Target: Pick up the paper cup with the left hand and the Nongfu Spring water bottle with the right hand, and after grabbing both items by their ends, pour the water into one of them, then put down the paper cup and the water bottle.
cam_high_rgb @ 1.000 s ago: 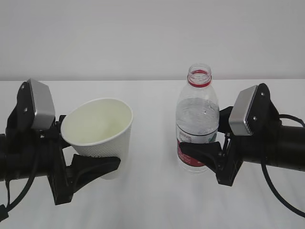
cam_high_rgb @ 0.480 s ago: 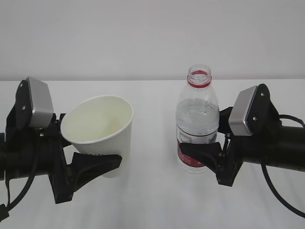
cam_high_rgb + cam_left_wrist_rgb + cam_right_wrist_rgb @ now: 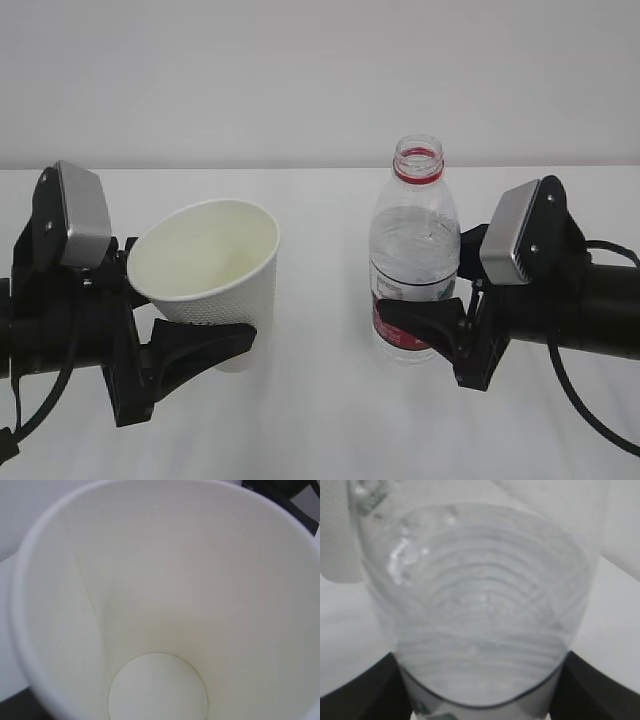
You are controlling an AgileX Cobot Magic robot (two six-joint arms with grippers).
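We see bare white surface point(image 3: 320, 420) between the tilted paper cup point(image 3: 215, 275), grasped low by our left gripper point(image 3: 195, 350) fingers, and the upright, uncapped Nongfu Spring water bottle point(image 3: 413, 250), grasped at its label by our right gripper point(image 3: 425, 325) fingers; the cup's inside looks empty.

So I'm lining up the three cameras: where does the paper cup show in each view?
Exterior view: the paper cup sits left of centre, tilted, held in the left gripper.
Left wrist view: the paper cup fills the picture, seen from above into its empty inside.
Right wrist view: a blurred white shape at upper left may be the cup; uncertain.
Shared landmark: the white table.
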